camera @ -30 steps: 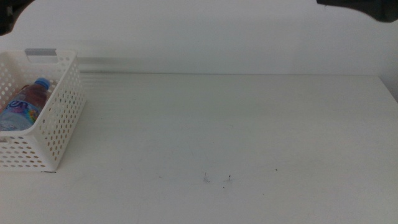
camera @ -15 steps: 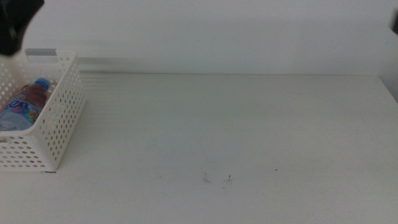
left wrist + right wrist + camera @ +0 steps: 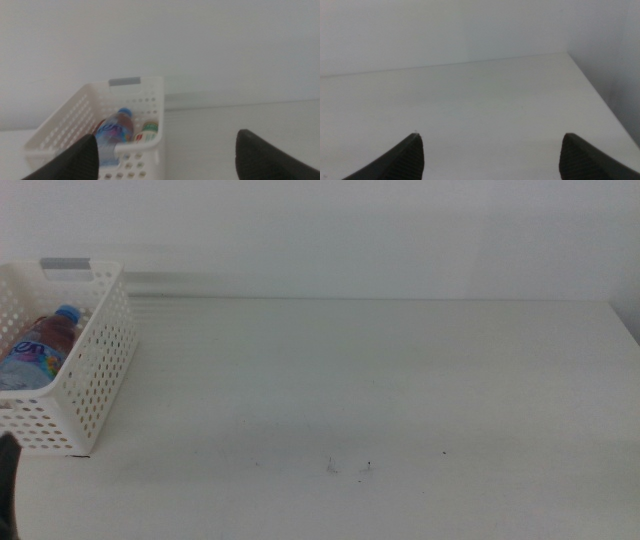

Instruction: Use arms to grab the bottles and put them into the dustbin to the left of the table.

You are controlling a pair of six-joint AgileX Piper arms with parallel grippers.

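The white perforated dustbin (image 3: 100, 370) stands at the table's (image 3: 380, 380) left end. Inside it lies a clear blue-capped water bottle (image 3: 38, 348). In the left wrist view the same dustbin (image 3: 150, 97) holds the water bottle (image 3: 114, 136) and, beside it, the yellow tea bottle (image 3: 146, 132) with its green label. My left gripper (image 3: 166, 135) is open and holds nothing, a little way back from the dustbin. Only a dark sliver of that arm (image 3: 7, 480) shows in the middle view. My right gripper (image 3: 492, 135) is open over bare tabletop, and that arm is out of the middle view.
A few tiny dark specks (image 3: 350, 467) mark the tabletop near the front. The table's right edge (image 3: 600, 95) runs close to the right gripper. A plain white wall stands behind the table.
The dark arm parts at the middle view's top corners have left the picture. A dark sliver of the left arm now shows at the bottom left edge. The dustbin and its bottles have not moved.
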